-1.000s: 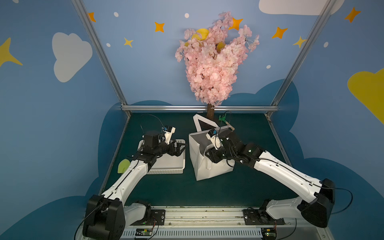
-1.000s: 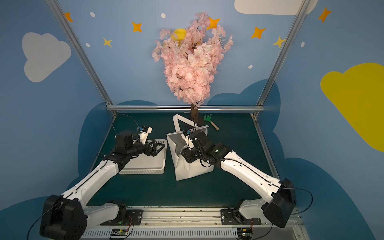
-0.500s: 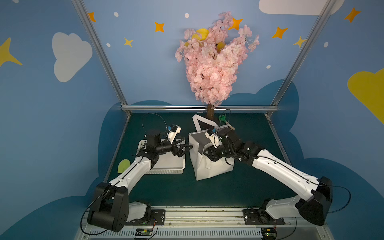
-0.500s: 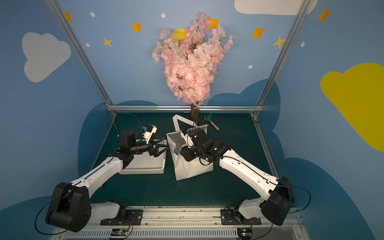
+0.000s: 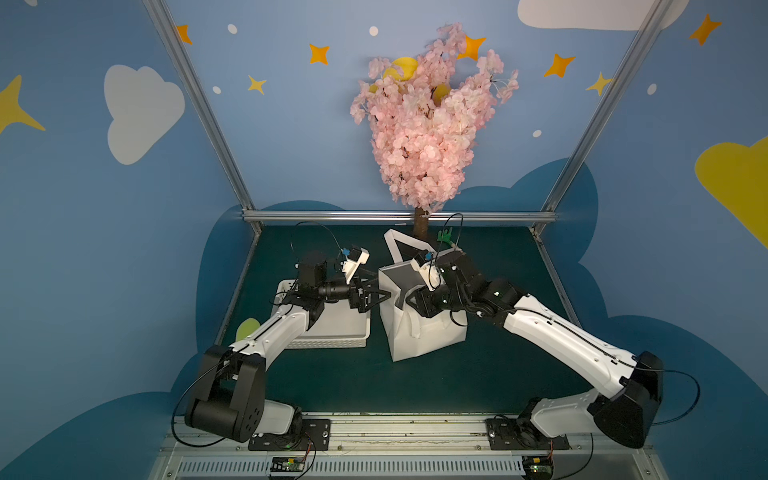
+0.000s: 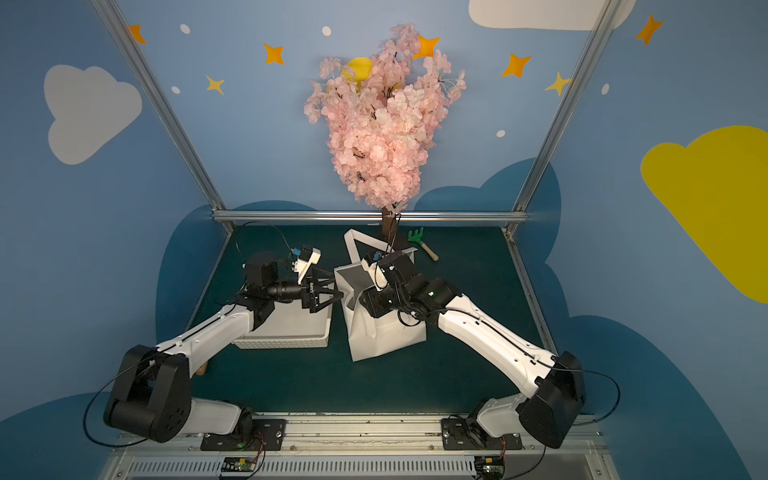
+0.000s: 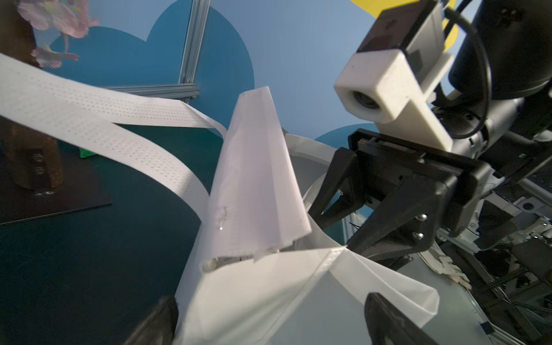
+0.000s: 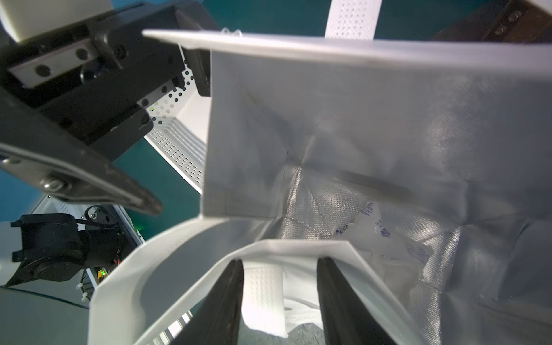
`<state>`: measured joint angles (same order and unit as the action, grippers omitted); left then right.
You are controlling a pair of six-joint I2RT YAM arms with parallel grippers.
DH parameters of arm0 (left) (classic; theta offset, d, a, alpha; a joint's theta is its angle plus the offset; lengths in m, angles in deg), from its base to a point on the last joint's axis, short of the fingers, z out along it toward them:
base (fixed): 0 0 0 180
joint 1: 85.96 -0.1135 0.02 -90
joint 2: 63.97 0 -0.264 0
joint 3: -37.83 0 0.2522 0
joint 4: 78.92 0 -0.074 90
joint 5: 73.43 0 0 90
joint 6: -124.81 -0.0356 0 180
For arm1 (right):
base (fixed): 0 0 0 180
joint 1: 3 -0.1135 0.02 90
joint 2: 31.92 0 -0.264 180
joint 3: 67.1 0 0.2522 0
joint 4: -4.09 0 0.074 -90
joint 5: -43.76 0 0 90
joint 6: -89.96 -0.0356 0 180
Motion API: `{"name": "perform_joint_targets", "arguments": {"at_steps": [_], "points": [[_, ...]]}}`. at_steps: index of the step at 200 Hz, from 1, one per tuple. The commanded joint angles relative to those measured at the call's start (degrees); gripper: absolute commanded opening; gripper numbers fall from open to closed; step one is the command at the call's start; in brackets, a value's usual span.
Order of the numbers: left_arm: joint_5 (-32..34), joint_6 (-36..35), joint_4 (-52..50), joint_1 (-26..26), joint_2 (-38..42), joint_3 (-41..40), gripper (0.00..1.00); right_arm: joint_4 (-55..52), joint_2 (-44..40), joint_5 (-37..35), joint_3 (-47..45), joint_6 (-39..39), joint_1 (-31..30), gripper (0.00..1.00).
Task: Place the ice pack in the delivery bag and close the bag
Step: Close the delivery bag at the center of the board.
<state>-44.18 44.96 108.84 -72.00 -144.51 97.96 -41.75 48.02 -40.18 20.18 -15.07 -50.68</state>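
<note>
1. Ice pack (image 8: 388,239): lies flat on the floor of the delivery bag (image 5: 428,336), on the silver foil lining. It is a pale pouch with blue print, seen only in the right wrist view, and no gripper touches it.
2. Delivery bag: stands upright on the green table (image 5: 478,374), mouth open, between the two arms and just beside the white perforated basket (image 5: 332,332). The far strap (image 5: 395,245) stands up in a loop. The near strap (image 8: 263,295) hangs down the wall on the right arm's side.
3. Right gripper (image 8: 280,263): sits at the bag's near rim with jaws partly apart and a clear gap between them. The near strap hangs loose in that gap. The folded rim hides the fingertips, and no pinch on the fabric shows.
4. Left gripper (image 5: 380,286): jaws spread wide and empty. It sits just outside the bag's side wall on the basket side, above the basket's edge. One finger (image 8: 197,74) is right at the bag's corner; I cannot tell whether it touches.
5. Background: pink blossom tree (image 5: 424,137) behind the bag, green toy rake (image 6: 417,239) near its trunk.
</note>
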Motion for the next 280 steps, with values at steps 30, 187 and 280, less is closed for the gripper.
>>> {"name": "perform_joint_targets", "arguments": {"at_steps": [30, 187, 280], "points": [[-2.8, 0.5, -3.2, 0.9, 4.5, -3.3, 1.0, 0.9, 2.8, 0.0, 2.7, -0.5, 0.3, 0.46], [23.3, -6.2, -10.4, 14.5, 13.0, -8.2, 1.0, 1.7, 2.5, -1.9, 1.5, -2.9, 0.6, 0.46], [33.2, 0.4, -5.4, 16.5, 7.4, -7.8, 0.89, 2.0, -0.2, -1.1, -1.2, -2.9, 0.7, 0.46]]}}
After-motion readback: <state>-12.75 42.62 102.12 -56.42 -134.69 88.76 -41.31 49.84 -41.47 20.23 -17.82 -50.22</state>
